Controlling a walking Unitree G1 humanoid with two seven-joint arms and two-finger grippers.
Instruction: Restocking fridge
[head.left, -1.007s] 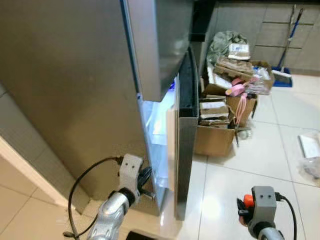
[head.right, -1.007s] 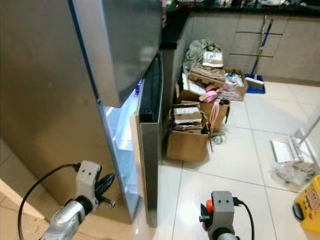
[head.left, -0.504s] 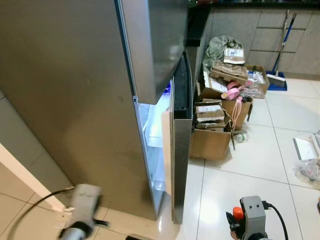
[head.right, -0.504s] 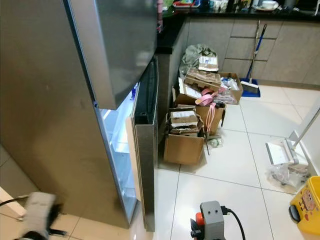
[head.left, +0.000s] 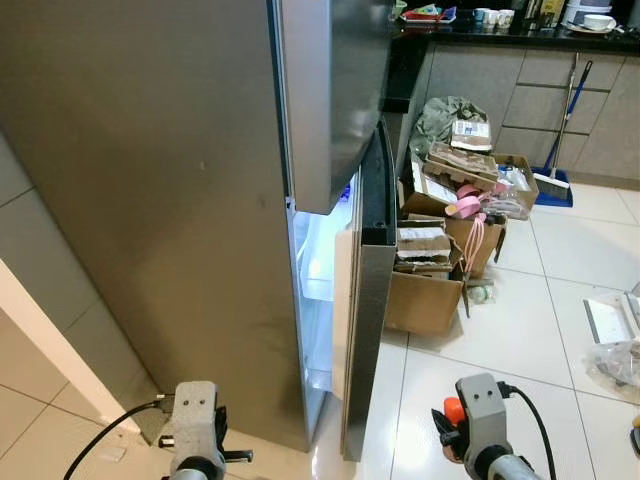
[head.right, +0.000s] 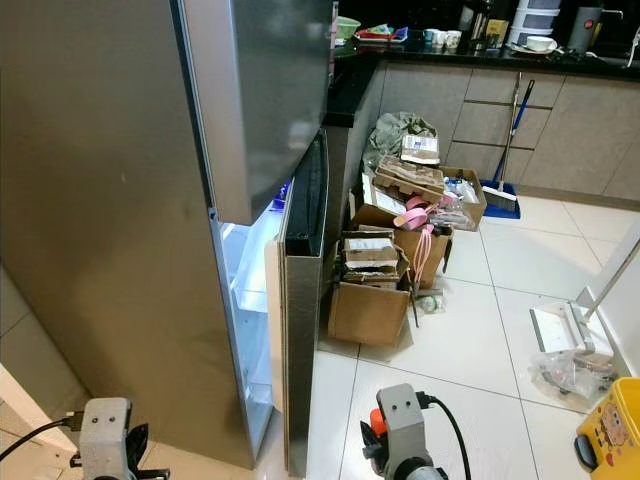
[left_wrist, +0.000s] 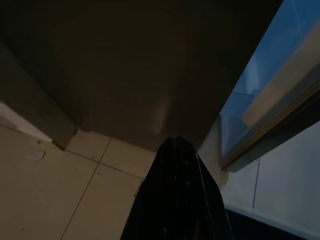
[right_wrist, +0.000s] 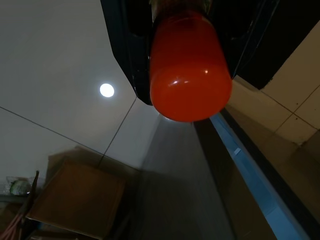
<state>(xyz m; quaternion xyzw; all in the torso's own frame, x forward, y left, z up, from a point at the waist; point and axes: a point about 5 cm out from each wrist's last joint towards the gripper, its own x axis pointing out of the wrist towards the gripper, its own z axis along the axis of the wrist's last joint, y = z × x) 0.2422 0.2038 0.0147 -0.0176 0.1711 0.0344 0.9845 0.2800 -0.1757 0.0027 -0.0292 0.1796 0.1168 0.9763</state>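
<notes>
The tall brushed-steel fridge (head.left: 180, 190) fills the left half of the head views. Its lower door (head.left: 365, 330) stands ajar, edge-on at centre frame, leaving a narrow lit gap (head.left: 318, 300) where white shelves glow between the door's inner edge and the cabinet.

The right end effector (right_wrist: 187, 55) sits low at the bottom right of centre, its black fingers (right_wrist: 120, 45) clamped on either side of a glossy orange-red rounded bottle (right_wrist: 190, 65). In the head view the bottle shows as an orange patch (head.left: 453, 412) beside the grey wrist block, well apart from the door's edge and out over bare floor.

The left end effector (left_wrist: 177, 165) hangs low at the bottom left, close to the fridge's side wall, its dark fingers pressed together with nothing between them.

To the right of the door, open pale floor tiles (head.left: 520, 340) reach toward a stack of brown cardboard boxes (head.left: 425, 290) piled against the dark counter's base in the upper right. A blue broom (head.left: 560, 160) leans on the cabinets at the far right edge.
</notes>
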